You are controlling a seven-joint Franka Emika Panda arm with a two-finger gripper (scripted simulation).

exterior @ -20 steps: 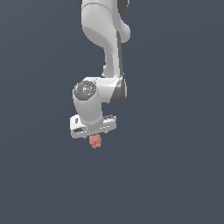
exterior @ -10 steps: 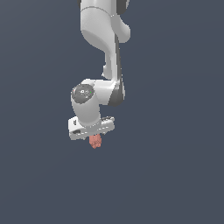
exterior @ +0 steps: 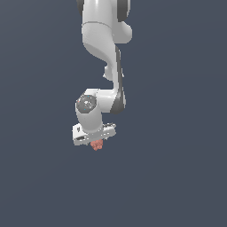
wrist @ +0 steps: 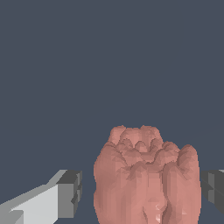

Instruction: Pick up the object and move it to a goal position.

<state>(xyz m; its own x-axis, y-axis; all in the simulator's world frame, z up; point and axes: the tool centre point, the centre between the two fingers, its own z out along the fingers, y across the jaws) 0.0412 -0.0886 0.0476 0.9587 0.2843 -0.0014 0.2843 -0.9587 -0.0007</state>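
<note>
The object (exterior: 96, 145) is a small lumpy salmon-pink blob that rests right under the white gripper (exterior: 96, 142) in the exterior view, below the arm's wrist. In the wrist view the object (wrist: 146, 179) fills the space between the two grey fingertips (wrist: 70, 192), and the gripper (wrist: 141, 194) is open around it. One fingertip shows a narrow gap to the blob, and the other sits against it at the frame's edge. The lower part of the blob is cut off by the frame.
The white arm (exterior: 104, 48) reaches down from the top of the exterior view. Everything around it is a plain dark grey-blue background with no other objects, edges or markers in view.
The round wrist joint above the gripper has sunk a little and the hand has tilted slightly. The pink object stays at almost the same spot.
</note>
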